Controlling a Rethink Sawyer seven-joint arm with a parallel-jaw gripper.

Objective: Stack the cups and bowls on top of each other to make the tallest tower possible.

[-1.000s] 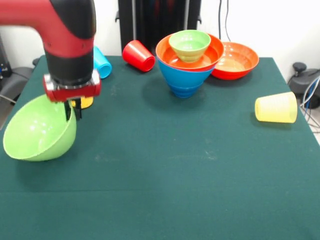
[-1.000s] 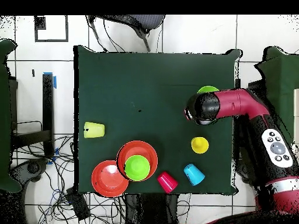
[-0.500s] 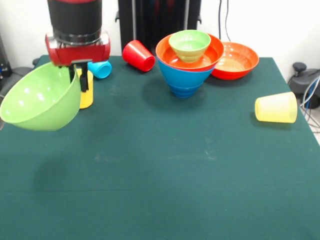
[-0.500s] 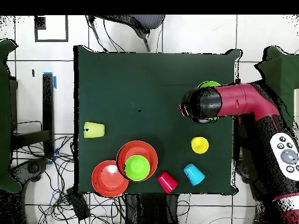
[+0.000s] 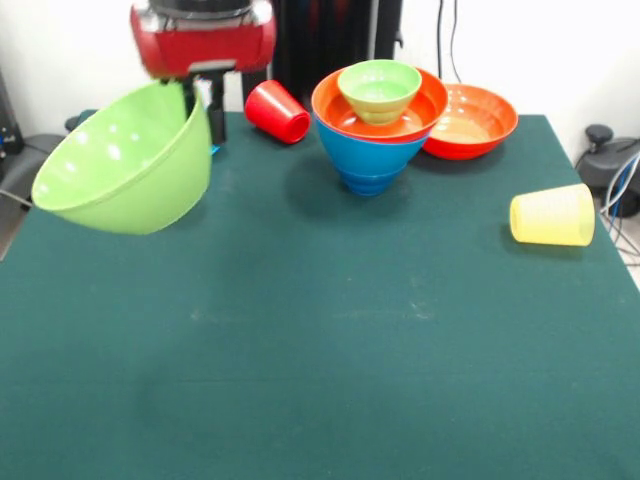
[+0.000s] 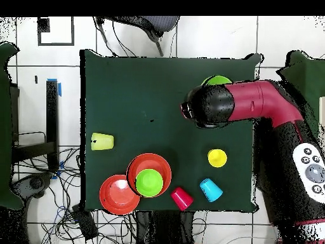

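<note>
The surface (image 5: 400, 330) is covered in dark green cloth, matte and slightly scuffed, with a white wall behind and a pale tiled floor (image 6: 209, 38) with loose cables around it. The gripper (image 5: 201, 98) has its dark fingers (image 5: 216, 105) clamped on the rim of the big green bowl (image 5: 125, 165), which hangs tilted and clear of the cloth, glossy and smooth. The tower (image 5: 378, 125) stands toward the far side: a blue bowl at the bottom, an orange-red one nested in it, a small green bowl on top. A second orange-red bowl (image 5: 475, 120) sits touching it. A red cup (image 5: 277, 111) lies on its side nearby; the ribbed pale yellow cup (image 5: 552, 214) lies well apart. From overhead, an opaque yellow cup (image 6: 217, 157) and a light blue cup (image 6: 211, 189) show.
</note>
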